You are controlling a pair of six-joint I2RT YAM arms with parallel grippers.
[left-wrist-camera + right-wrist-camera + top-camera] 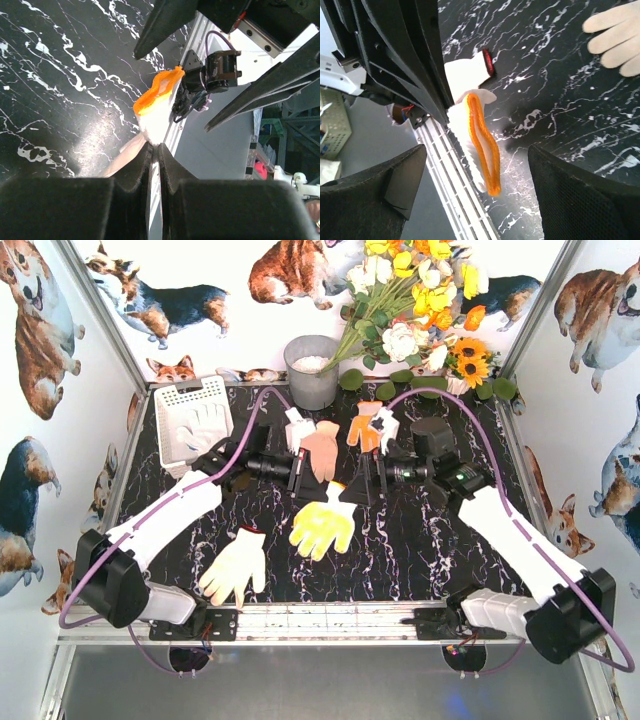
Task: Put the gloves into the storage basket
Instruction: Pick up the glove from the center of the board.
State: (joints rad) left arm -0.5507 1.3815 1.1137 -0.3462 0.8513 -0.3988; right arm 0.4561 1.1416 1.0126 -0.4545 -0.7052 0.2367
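Note:
My left gripper (298, 472) (156, 147) is shut on a yellow glove (157, 112) with an orange-edged white cuff, held off the table at mid-table. The right gripper (372, 478) (480, 195) faces it, jaws wide open on either side of that glove's orange-edged cuff (482, 140) without touching it. The storage basket (176, 400) stands at the back left with a white glove (205, 425) inside. On the table lie a peach glove (322, 525), a white glove (235, 568) near the front left, and an orange-and-white glove (370, 425) at the back.
A grey metal bucket (312, 372) and a bunch of artificial flowers (420, 300) stand at the back. The aluminium rail (330, 618) runs along the near edge. Corgi-print walls close in both sides.

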